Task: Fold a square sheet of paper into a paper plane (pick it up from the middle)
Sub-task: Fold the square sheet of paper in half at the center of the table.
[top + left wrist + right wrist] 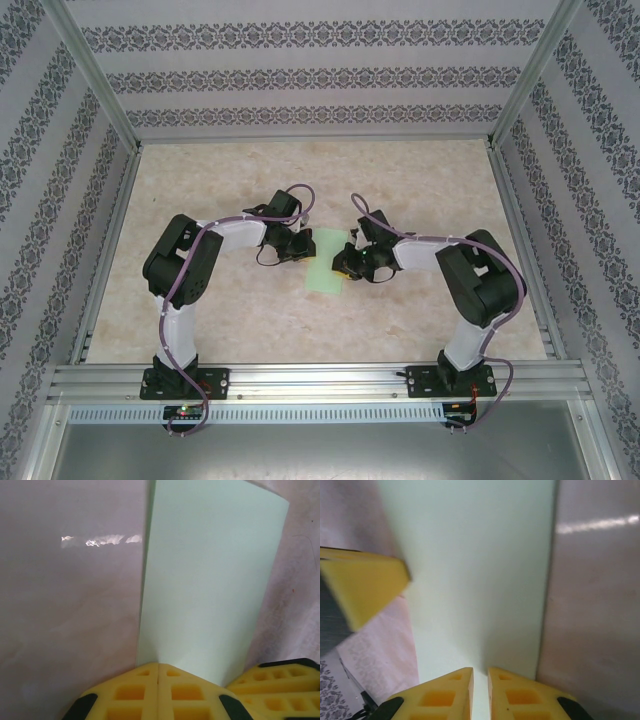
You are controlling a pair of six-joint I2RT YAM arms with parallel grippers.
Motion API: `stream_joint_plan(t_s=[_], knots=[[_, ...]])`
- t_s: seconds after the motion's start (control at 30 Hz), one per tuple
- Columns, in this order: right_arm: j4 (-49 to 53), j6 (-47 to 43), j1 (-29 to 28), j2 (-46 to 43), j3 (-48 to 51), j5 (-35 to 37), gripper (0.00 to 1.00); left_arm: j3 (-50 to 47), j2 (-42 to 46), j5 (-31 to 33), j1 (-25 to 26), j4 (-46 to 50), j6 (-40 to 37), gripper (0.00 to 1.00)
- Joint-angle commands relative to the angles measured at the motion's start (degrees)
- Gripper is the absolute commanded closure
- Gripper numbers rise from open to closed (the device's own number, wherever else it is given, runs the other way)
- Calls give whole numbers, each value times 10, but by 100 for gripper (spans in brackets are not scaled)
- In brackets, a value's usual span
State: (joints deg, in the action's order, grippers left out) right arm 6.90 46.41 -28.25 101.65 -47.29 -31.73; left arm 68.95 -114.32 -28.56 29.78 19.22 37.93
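Square sheet of paper [326, 270] found at middle of counter [430, 190], between both wrists, seen as narrow rectangle. Left end effector [158, 674]: yellow fingers pressed together, paper edge pinched. Right end effector [480, 680]: fingers nearly touching, paper edge not clamped between them.

high overhead; wrists close on paper [210, 580]

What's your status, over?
Left gripper shut on green sheet. Right gripper slightly open over it. Sheet looks folded double. Grippers close together.
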Motion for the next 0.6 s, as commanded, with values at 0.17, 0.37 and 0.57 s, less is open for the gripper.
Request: stream_joint_plan(t_s=[0.17,0.37,0.57], knots=[[-6,3,-11,-53,20,3,84,-17,-7,38,4,58,-5,100],[-23,19,-31,-72,50,-8,84,-14,-9,39,4,59,-7,100],[-41,31,-48,-47,75,6,84,-16,-7,39,4,59,-5,100]])
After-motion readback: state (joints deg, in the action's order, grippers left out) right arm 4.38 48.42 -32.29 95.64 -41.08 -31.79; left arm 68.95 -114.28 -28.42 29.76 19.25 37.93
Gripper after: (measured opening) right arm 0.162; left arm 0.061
